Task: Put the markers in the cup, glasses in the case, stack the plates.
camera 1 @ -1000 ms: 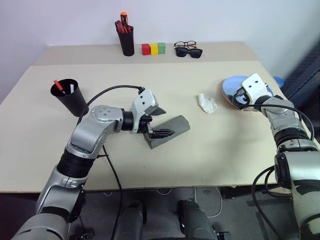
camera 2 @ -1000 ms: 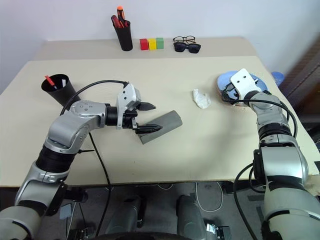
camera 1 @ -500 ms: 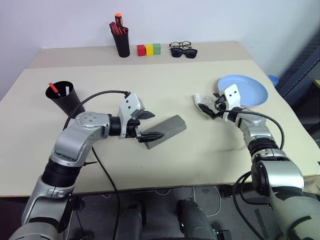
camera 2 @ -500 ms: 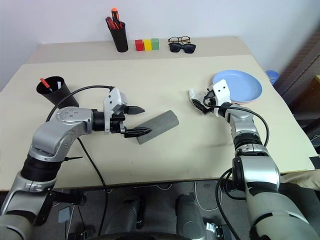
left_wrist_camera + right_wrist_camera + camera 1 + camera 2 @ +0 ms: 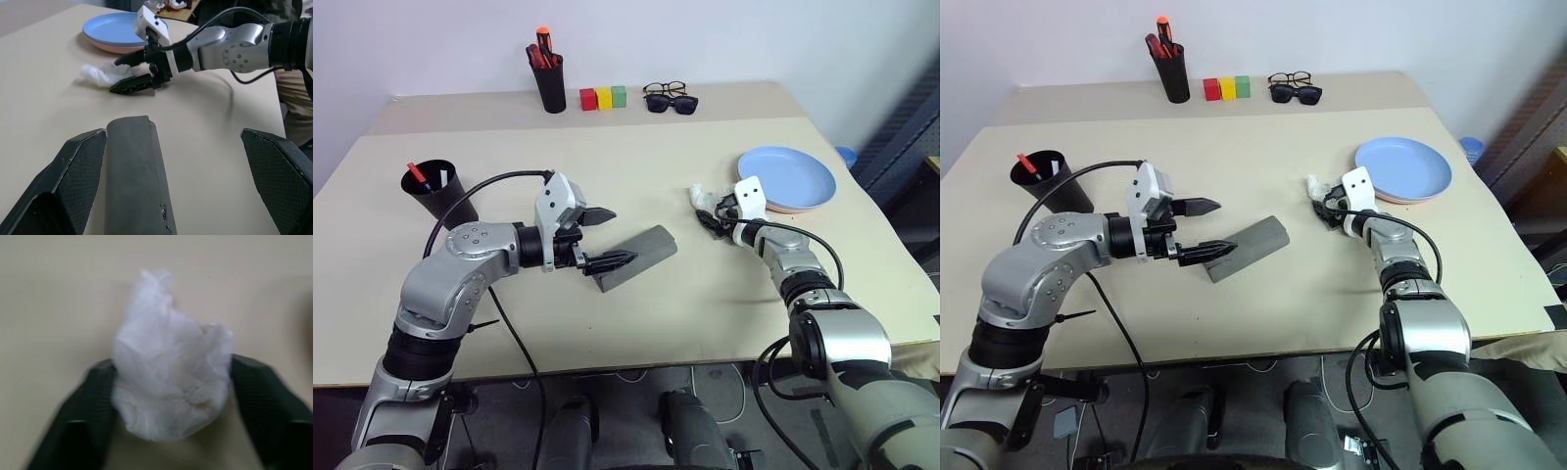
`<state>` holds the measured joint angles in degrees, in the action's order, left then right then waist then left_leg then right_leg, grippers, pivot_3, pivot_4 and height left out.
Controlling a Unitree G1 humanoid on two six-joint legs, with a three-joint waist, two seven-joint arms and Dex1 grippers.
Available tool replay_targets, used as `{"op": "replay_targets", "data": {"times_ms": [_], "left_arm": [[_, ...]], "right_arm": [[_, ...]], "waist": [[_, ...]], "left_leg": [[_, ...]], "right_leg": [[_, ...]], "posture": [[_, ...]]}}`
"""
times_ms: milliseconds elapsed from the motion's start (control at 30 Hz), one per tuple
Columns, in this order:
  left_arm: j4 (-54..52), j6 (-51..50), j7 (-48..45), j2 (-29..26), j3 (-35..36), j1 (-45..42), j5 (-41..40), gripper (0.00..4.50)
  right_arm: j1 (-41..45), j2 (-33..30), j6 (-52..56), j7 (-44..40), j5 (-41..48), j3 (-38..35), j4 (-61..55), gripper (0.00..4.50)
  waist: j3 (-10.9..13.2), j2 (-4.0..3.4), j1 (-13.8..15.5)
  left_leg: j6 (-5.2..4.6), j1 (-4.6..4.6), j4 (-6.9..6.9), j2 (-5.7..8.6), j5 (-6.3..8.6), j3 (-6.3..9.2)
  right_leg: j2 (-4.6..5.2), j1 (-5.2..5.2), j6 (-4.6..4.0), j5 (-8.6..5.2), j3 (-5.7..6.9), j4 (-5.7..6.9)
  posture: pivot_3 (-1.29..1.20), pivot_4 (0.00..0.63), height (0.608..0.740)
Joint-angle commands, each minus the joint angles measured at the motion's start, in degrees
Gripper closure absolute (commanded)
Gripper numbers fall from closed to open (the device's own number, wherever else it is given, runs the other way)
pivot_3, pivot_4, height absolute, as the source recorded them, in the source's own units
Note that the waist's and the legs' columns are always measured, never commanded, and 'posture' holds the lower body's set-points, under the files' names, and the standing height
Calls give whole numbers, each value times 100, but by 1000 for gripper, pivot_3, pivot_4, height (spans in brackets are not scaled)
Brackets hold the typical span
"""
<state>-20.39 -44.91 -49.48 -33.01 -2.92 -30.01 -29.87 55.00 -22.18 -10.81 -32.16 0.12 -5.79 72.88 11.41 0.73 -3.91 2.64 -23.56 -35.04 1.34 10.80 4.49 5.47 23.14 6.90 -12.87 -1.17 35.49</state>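
The grey case (image 5: pixel 638 256) lies shut at the table's middle. My left gripper (image 5: pixel 619 235) stands open at its near end, the lower fingertip by the case's corner. The glasses are at the back. My right gripper (image 5: pixel 709 211) is closing on a white crumpled tissue (image 5: pixel 168 382), one finger (image 5: pixel 80 416) against each side of it. Just beyond it, at the right, the light blue plate (image 5: pixel 788 176) rests on the pink plate (image 5: pixel 785 208). At the left, the black cup (image 5: pixel 433 192) holds a red marker (image 5: pixel 416 172).
Along the back stand a black pen holder (image 5: pixel 550 86) with orange-tipped pens, three coloured blocks (image 5: pixel 603 97), a clear-lensed black pair (image 5: pixel 664 88) and sunglasses (image 5: pixel 673 103). A black cable (image 5: pixel 499 180) arcs over my left arm.
My right gripper came left and down from over the plates to the tissue and is closing about it. My left gripper drew back a little from the case, still open. The camera shifted.
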Motion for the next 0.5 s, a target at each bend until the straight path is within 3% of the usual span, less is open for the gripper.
{"op": "replay_targets", "data": {"times_ms": [33, 133, 500], "left_arm": [[-128, 61, 81, -24, 100, -10, -65, 0], [-69, 106, 108, 13, 40, -32, -59, 0], [137, 256, 135, 206, -89, -142, 3, 0]], "right_arm": [[136, -44, 21, 32, 20, -75, 11, 2995], [133, -113, -16, -8, 29, -91, -46, 4448], [632, -629, -529, 311, 125, -324, -276, 4448]], "waist": [[0, 0, 6], [0, 0, 4], [1, -2, -7]], "left_leg": [[0, 0, 0, 0, 0, 0], [0, 0, 0, 0, 0, 0], [0, 0, 1, 0, 0, -2]], "right_leg": [[0, 0, 0, 0, 0, 0], [0, -2, 0, 0, 0, -1], [0, 0, 0, 0, -2, -2]], "posture": [[0, 150, 740], [0, 150, 740], [0, 150, 740]]}}
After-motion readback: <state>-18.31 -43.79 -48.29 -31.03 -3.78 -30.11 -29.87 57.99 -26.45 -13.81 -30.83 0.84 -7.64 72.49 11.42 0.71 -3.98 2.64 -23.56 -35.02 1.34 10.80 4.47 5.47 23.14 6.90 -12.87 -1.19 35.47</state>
